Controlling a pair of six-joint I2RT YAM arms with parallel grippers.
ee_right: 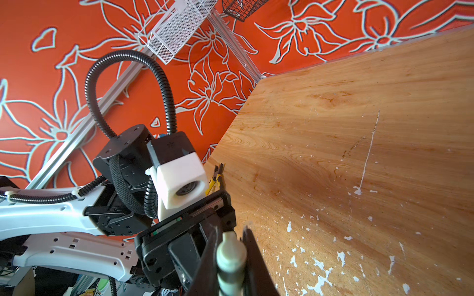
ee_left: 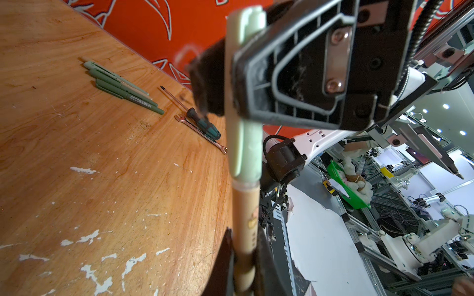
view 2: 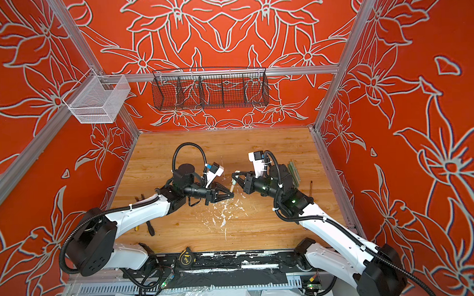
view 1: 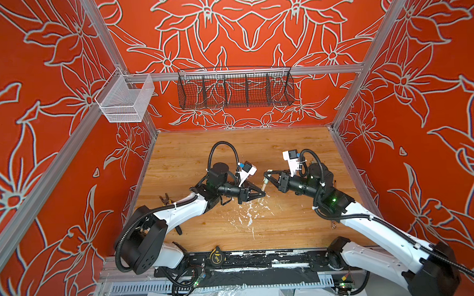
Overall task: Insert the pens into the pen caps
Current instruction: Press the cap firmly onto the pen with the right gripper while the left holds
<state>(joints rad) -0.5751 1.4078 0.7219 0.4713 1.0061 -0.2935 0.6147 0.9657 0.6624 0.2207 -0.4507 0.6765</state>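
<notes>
Your left hand [ee_left: 243,258] clamps the tan pen [ee_left: 245,212], your right hand [ee_right: 230,243] grips the pale green cap [ee_left: 247,148]: keep both axes aligned and press straight home.

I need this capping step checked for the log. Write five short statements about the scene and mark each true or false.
1. The left gripper is shut on the tan pen. True.
2. The right gripper is open and holds nothing. False: its jaws are shut on the pale green cap, which sits on the tan pen's end.
3. Several green pens lie side by side on the table. True.
4. The screwdriver stands upright in the white basket. False: the screwdriver lies on the table by the wrench.
5. The yellow-handled pliers lie on the table. True.
</notes>
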